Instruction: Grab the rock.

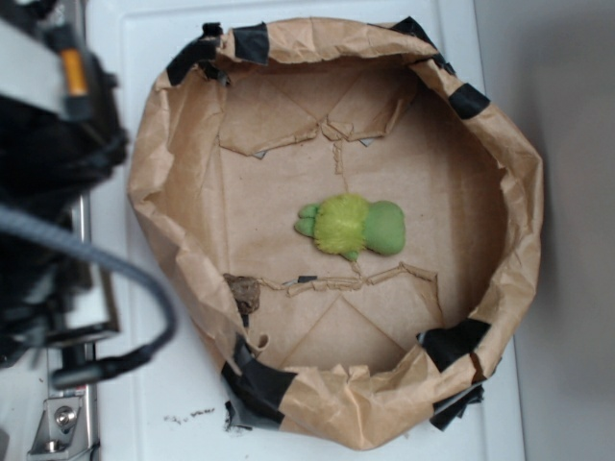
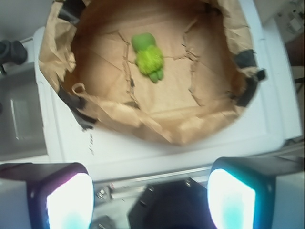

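rock (image 1: 243, 292), small dark craggy lump, is seen against the near-left wall of the brown paper-lined basin (image 1: 500, 173), apart from the fuzzy green plush toy (image 1: 352, 227). tool (image 2: 150, 198) is held spread, outside the rim; approach should be angled clear of the paper wall.

Your rock (image 1: 244, 291) sat low against the paper wall.
It was a small, dark grey-brown craggy lump, resting on the brown paper floor by the left fold, well apart from the centre.
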Robot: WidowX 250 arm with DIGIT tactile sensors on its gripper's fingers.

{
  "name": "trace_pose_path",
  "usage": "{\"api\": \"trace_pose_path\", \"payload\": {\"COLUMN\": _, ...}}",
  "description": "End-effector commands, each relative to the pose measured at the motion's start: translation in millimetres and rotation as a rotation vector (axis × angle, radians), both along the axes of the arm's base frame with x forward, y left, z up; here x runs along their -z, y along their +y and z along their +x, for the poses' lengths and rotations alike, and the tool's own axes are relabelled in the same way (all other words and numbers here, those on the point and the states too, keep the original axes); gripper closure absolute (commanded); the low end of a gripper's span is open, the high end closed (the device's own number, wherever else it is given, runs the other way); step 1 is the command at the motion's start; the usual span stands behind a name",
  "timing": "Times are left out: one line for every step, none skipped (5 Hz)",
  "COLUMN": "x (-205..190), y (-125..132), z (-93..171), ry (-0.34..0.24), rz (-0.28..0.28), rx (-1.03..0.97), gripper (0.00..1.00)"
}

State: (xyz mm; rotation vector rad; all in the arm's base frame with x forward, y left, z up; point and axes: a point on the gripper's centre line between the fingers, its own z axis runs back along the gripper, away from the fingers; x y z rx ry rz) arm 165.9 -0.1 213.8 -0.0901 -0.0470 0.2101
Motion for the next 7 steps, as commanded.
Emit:
{"api": "trace_pose_path", "payload": {"x": 37, "y": -6, "z": 37, "ry": 0.059, "rz": -0.094, "rx": -0.138, "gripper": 0.0}}
{"api": "trace_pose_path", "payload": {"x": 70, "y": -27, "z": 48, "ry": 0.184, "rz": -0.139, "rx": -0.16, "gripper": 0.0}}
{"api": "trace_pose_path", "payload": {"x": 70, "y": -27, "z": 48, "ry": 0.184, "rz": -0.139, "rx": -0.16, "gripper": 0.0}}
{"api": "trace_pose_path", "payload": {"x": 70, "y": -27, "z": 48, "ry": 0.184, "rz": -0.139, "rx": -0.16, "gripper": 0.0}}
{"api": "trace_pose_path", "payload": {"x": 70, "y": -27, "z": 48, "ry": 0.184, "rz": -0.139, "rx": -0.16, "gripper": 0.0}}
{"api": "trace_pose_path", "payload": {"x": 43, "y": -7, "z": 48, "ry": 0.129, "rz": -0.157, "rx": -0.274, "gripper": 0.0}}
{"api": "trace_pose_path", "payload": {"x": 39, "y": 25, "z": 70, "ry": 0.123, "rz": -0.198, "rx": -0.447, "gripper": 0.0}}
